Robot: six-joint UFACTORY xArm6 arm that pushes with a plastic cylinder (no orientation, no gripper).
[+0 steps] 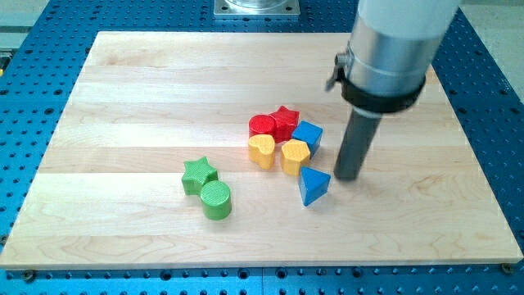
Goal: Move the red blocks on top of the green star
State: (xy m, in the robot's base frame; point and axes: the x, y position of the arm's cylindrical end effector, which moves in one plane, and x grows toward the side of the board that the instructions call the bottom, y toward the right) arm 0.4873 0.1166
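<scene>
While the wooden board (pixel 147 98) fills most of the view on a blue perforated table (pixel 33 98), the arm's grey housing (pixel 393 49) comes down from the far right and ends in a dark rod. My tip (pixel 348 178) rests on the board just right of a blue triangle block (pixel 313 185), close to it but seemingly not touching. It is a bare rod with nothing to spread or pinch, and it holds no block.

A tight cluster sits left of the rod: a blue cube (pixel 308 135), two yellow blocks (pixel 295 156) (pixel 262 151) side by side, and behind them the red round block (pixel 262 125) and red star (pixel 285 120), touching each other. The yellow blocks lie in front of the reds, and the green star (pixel 198 174) sits well apart toward the near left, with a green cylinder (pixel 217 199) touching its near right side.
</scene>
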